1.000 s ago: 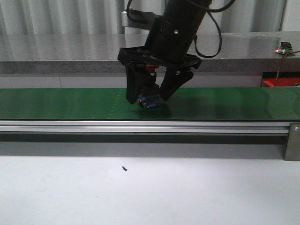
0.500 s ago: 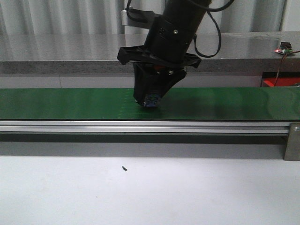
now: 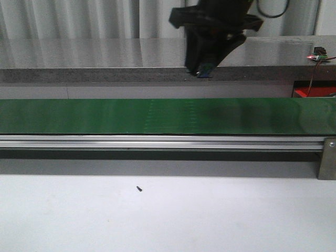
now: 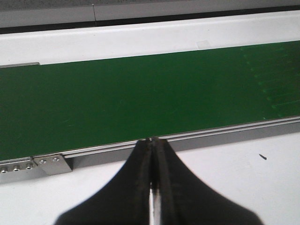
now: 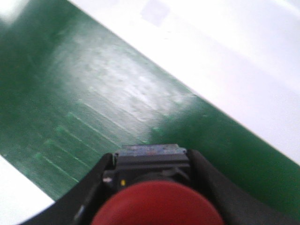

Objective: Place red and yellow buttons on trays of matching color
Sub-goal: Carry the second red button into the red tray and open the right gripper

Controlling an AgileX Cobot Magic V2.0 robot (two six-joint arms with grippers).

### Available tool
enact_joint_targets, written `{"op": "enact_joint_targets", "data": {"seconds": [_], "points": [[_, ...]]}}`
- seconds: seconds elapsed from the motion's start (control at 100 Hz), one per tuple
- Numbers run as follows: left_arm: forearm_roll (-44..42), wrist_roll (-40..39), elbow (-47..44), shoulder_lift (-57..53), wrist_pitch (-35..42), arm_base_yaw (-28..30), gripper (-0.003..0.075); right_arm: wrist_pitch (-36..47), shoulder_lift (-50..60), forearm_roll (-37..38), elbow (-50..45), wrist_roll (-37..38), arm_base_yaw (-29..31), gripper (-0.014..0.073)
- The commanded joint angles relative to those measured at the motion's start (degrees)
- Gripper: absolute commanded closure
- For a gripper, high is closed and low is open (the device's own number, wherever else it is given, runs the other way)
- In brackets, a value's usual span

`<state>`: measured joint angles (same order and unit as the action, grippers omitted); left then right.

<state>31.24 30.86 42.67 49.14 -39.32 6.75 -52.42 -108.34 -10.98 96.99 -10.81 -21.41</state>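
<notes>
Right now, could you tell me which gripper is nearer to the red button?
Right. The right gripper is shut on the red button, raised above the green belt; the left gripper is shut, empty, at the belt's near rail.

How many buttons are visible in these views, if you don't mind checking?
1: a red button held in the right hand, lifted above the green belt. No trays are in view.

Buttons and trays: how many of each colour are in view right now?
Red buttons: 1, held in the right tool above the belt
Yellow buttons: 0
Trays: 0
Total: 1
</notes>
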Motion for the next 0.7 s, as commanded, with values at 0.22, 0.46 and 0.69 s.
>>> {"op": "enact_joint_targets", "data": {"seconds": [0.22, 0.46, 0.69], "points": [[1.95, 0.17, 1.47, -0.56, 2.65, -0.29, 0.074, -1.88, 5.68, 0.81, 1.75, 0.01, 15.54, 0.033], [1.95, 0.17, 1.47, -0.56, 2.76, -0.29, 0.074, -2.44, 5.68, 0.81, 1.68, 0.01, 28.0, 0.033], [1.95, 0.17, 1.47, -0.56, 2.76, -0.29, 0.074, -2.16, 5.68, 0.81, 1.68, 0.06, 38.95, 0.033]]}}
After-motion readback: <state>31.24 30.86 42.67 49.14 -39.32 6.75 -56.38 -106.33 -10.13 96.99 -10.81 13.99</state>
